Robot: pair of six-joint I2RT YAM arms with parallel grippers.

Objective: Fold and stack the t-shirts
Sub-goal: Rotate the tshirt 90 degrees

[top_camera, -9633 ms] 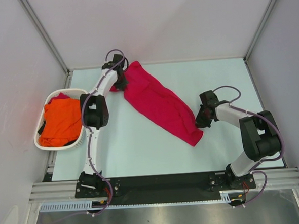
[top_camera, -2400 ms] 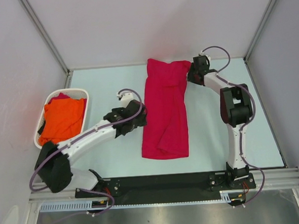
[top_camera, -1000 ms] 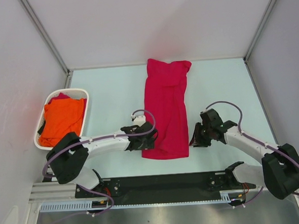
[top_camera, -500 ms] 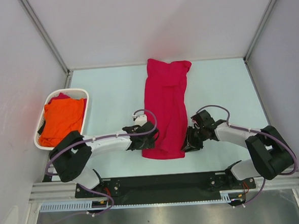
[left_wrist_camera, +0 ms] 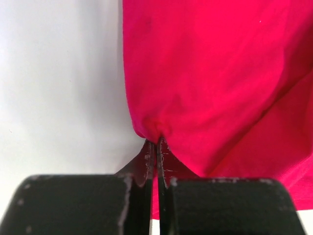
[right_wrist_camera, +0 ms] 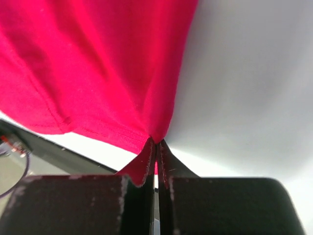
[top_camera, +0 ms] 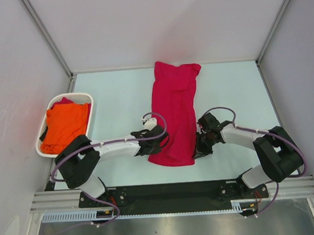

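The crimson t-shirt [top_camera: 174, 112] lies as a long strip down the middle of the table, folded lengthwise. My left gripper [top_camera: 154, 144] is shut on its near left edge; the left wrist view shows the cloth [left_wrist_camera: 215, 78] pinched between the fingertips [left_wrist_camera: 155, 147]. My right gripper [top_camera: 197, 145] is shut on its near right edge, the cloth [right_wrist_camera: 98, 63] pinched at the tips [right_wrist_camera: 155, 144]. The orange t-shirt [top_camera: 64, 127] lies crumpled in the white basket [top_camera: 86, 96] at the left.
The black front rail [top_camera: 172, 191] runs along the near table edge, close below the shirt's hem. Grey walls enclose the table on three sides.
Both grippers have closed in on the shirt's near corners over the last second. The right arm came from the far corner earlier. The near hem has bunched slightly inward.
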